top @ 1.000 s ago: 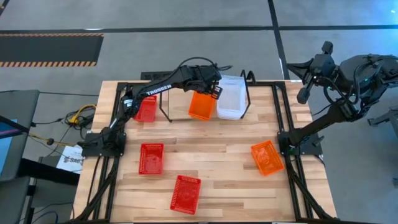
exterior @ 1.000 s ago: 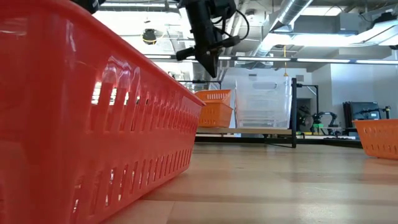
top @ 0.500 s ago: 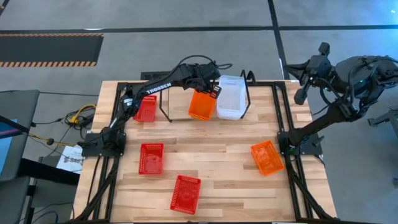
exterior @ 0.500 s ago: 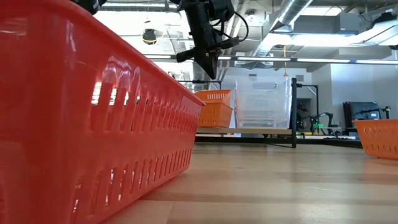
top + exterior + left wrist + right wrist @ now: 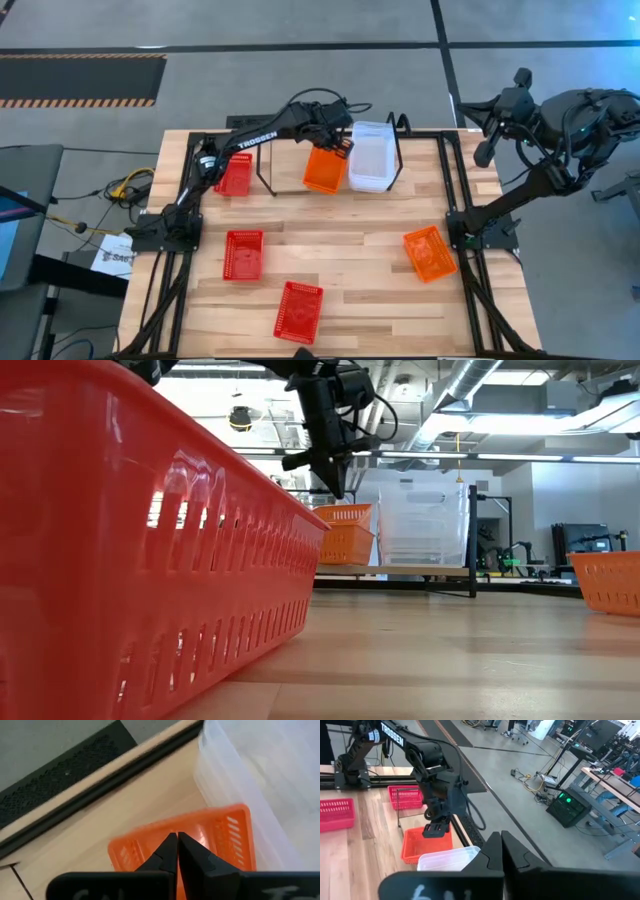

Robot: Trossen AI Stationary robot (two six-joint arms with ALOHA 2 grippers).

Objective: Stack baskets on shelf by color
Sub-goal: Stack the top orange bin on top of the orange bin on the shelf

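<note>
An orange basket (image 5: 324, 170) sits on the middle of the black rod shelf (image 5: 262, 172) at the table's far edge. Clear baskets (image 5: 372, 158) stand beside it toward the right, and a red basket (image 5: 236, 175) sits on the table, left of the shelf. My left gripper (image 5: 344, 149) is shut and holds nothing. It hangs just above the orange basket's far rim (image 5: 150, 832), pointing steeply down; the low view shows a gap below its tip (image 5: 335, 488). My right gripper (image 5: 499, 837) is shut and raised beyond the table's far right corner (image 5: 486, 152).
Two red baskets (image 5: 244, 253) (image 5: 299, 311) lie on the table's near left, one of them filling the low view's left (image 5: 150, 560). A second orange basket (image 5: 430, 252) lies askew at the right. Bare wood lies at the table's middle.
My left gripper has sunk a little toward the orange basket on the shelf, still shut. The baskets have not moved.
</note>
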